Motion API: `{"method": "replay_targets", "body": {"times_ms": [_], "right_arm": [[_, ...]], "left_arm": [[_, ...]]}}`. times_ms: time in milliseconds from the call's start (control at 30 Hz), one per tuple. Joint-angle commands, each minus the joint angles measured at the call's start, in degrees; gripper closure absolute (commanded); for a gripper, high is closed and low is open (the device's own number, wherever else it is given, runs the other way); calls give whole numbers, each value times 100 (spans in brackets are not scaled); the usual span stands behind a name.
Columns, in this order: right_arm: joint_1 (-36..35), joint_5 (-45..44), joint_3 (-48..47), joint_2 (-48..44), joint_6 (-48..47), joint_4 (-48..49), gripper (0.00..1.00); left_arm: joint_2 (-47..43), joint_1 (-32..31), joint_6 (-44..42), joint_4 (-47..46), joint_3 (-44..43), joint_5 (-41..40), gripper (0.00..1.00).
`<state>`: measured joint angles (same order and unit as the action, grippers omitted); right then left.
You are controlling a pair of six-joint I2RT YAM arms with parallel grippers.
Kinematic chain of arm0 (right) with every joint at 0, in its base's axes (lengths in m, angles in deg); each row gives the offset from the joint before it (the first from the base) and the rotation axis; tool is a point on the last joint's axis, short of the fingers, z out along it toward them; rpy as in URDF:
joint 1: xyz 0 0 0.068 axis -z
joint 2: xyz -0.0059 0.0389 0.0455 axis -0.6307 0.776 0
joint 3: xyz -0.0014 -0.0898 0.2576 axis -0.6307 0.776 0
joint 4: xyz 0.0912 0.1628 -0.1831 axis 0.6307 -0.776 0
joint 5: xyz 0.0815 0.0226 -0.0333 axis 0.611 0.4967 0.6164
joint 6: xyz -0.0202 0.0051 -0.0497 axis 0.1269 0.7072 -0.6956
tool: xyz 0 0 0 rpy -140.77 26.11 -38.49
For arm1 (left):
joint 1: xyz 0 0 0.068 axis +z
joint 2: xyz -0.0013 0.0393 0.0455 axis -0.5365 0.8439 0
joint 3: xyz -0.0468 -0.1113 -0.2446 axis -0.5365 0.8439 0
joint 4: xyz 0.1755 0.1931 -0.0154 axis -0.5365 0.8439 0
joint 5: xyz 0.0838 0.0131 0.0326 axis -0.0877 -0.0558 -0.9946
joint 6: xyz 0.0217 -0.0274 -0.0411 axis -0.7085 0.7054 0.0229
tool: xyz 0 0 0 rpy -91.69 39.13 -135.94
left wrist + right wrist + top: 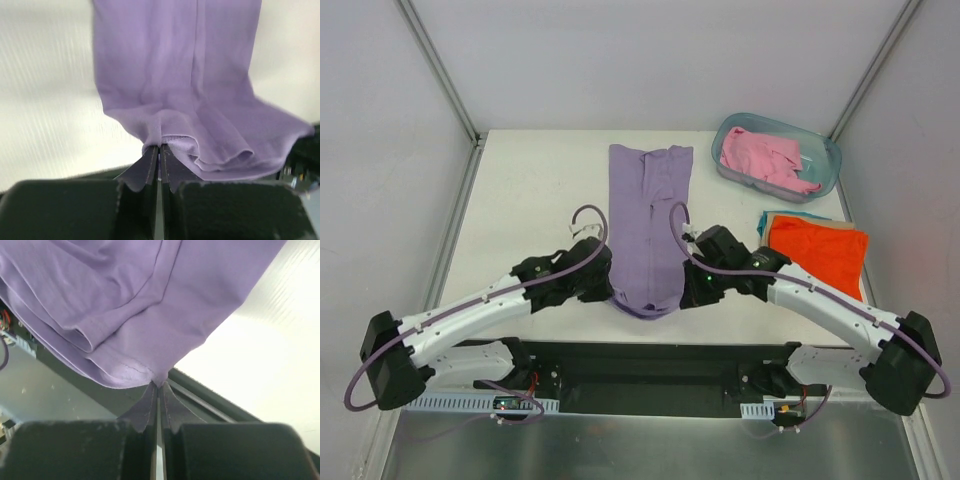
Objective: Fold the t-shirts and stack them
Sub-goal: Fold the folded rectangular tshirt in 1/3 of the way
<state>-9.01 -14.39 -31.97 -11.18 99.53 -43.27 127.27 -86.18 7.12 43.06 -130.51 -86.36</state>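
Step in hand: the purple shirt (648,225), already narrowed to a long strip, is judged ready for its crosswise fold, near end carried over to far end.
Purple shirt: laid down the middle of the table (530,200), far end flat, near end raised a little at the near edge.
Left gripper (159,147): closed on the near-left corner, with cloth pinched between the tips.
Right gripper (159,386): closed on the near-right corner in the same way.
Hem between the grips: seen sagging in a soft curve, with several layers showing at the edge.
Lift: both corners are best raised together and kept level, so that no twist is put into the strip.
Tension: the corners should be drawn apart just enough for the sag to be taken out.
Carry: the near end should be passed high over the far half, so that the flat part is not dragged.
Laying down: edge should be met with edge before anything is let go.
Doubt: whether every layer is caught in each pinch cannot be told, and a slipped layer would spoil the fold.
Stack: the orange shirt (820,250) is folded over the teal shirt (785,215) at the right, well apart.
Left to do: the pink shirt (765,160) is crumpled in the tub (825,150).
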Motion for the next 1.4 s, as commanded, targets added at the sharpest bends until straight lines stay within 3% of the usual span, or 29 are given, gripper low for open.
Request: {"method": "replay_targets", "body": {"times_ms": [0, 167, 367, 900, 1367], "right_arm": [[442, -398, -869, 525, -759, -341, 99], [970, -731, -1608, 1306, -838, -182, 99], [1454, -663, -2513, 2063, -1005, -182, 99], [2403, 23, -3692, 3461, -1260, -165, 99], [2851, 498, -4552, 4814, -1453, -138, 98]], "left_arm": [[769, 538, -663, 5, -887, -944, 100], [1640, 1267, -1041, -22, -1652, -795, 100], [2466, 1716, -1507, -57, -2443, -584, 100], [4513, 2464, -2377, -224, -4306, 514, 100], [5709, 2903, -2492, -224, -5019, 892, 100]]}}
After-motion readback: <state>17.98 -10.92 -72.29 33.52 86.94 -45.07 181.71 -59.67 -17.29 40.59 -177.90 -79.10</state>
